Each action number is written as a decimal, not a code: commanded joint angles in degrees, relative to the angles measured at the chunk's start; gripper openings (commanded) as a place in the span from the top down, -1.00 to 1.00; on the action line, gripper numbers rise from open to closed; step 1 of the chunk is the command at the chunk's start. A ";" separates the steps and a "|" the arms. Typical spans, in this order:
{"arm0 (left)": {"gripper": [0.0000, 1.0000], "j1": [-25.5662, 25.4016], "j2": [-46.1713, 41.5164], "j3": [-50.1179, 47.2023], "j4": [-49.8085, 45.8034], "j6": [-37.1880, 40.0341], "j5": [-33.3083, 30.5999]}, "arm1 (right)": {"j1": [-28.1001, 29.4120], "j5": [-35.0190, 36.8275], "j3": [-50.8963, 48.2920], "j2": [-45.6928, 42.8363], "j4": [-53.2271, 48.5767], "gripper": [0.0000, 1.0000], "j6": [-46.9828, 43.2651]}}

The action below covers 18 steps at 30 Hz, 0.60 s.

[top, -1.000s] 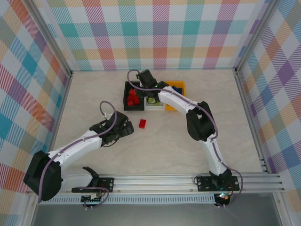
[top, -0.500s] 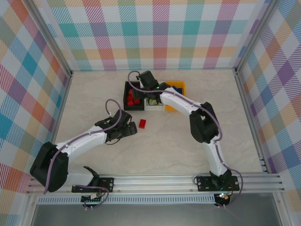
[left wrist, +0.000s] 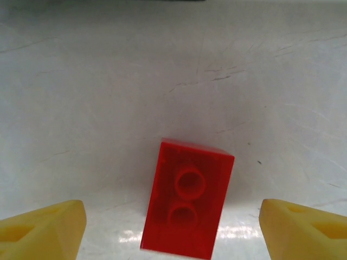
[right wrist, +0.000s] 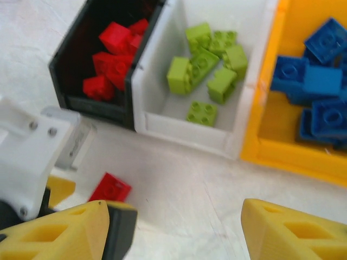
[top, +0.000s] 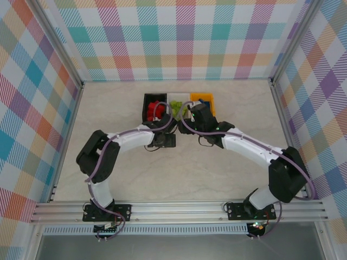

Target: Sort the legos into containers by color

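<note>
— Legos: where is each colour?

— In the right wrist view, the red legos (right wrist: 111, 51) lie in the black bin (right wrist: 92, 103). The lime green legos (right wrist: 206, 62) lie in the white bin (right wrist: 184, 127). The blue legos (right wrist: 320, 92) lie in the orange-yellow bin (right wrist: 271, 146). The three bins stand in one row, wall against wall, at the far middle of the bench (top: 108, 108). The black bin is on the left, the white bin in the middle and the orange-yellow bin on the right.

— Any piece outside a bin?

— One. A loose red brick (left wrist: 188, 197) lies flat on the bench, near the front wall of the black bin. Its upper face carries two round marks.

— Condition of the left tool?

— The left tool (left wrist: 173, 230) hangs directly over the loose red brick. Its yellow fingertips (left wrist: 46, 227) are spread wide, one on each side of the brick. Neither fingertip touches the brick, which sits slightly askew between them. The left tool holds nothing.

— Condition of the right tool?

— The right tool (right wrist: 176, 233) is spread wide with nothing between its fingers. It sits in front of the white and orange-yellow bins, close beside the left tool. In the right wrist view, the white housing (right wrist: 27, 157) of the left tool stands just left of the loose red brick.

— Arm positions?

— In the top view, both arms reach inward and their wrists nearly meet in front of the bins.
</note>
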 commanded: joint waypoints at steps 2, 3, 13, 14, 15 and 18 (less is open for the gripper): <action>-0.56 -0.53 3.24 3.02 -3.63 2.79 -2.52 | 0.37 1.66 -5.10 -5.42 1.81 -0.32 3.07; -0.51 -0.65 4.21 3.79 -3.70 3.07 -2.66 | 0.38 1.87 -6.09 -6.26 1.74 -0.32 3.49; 0.24 -0.94 6.46 5.60 -3.45 3.25 -3.55 | 0.38 3.19 -9.15 -9.20 1.71 -0.32 4.14; 0.28 -0.96 5.85 5.18 -3.20 3.13 -3.57 | 0.31 3.26 -9.21 -9.15 1.82 -0.32 4.07; 0.33 -1.06 5.02 4.79 -3.11 2.77 -3.87 | 0.36 3.43 -9.27 -9.14 1.77 -0.32 4.15; 0.36 -1.21 1.02 2.99 -2.86 1.37 -4.68 | 0.37 3.63 -9.33 -9.19 1.83 -0.32 4.33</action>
